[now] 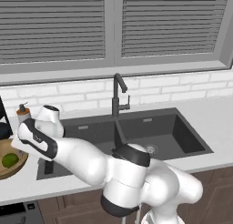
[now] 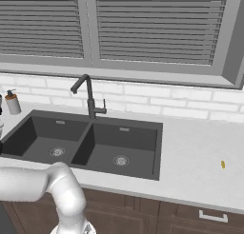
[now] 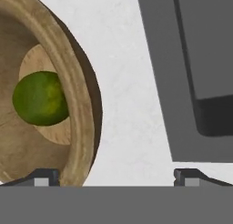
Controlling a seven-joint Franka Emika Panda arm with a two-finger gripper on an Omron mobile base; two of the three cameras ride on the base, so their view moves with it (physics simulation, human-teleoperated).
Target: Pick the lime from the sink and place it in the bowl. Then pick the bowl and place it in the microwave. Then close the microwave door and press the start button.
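The green lime lies inside the wooden bowl, which stands on the counter left of the dark double sink. My gripper hangs open just above the bowl's right rim. One fingertip is over the bowl's inside and the other is over the counter beside the sink, with nothing between them. In the left base view my hand sits right beside the bowl. The microwave and its door are out of view.
A dark gooseneck faucet rises behind the sink, under a shuttered window. A soap dispenser stands at the back left. A small yellow object lies on the white counter to the right.
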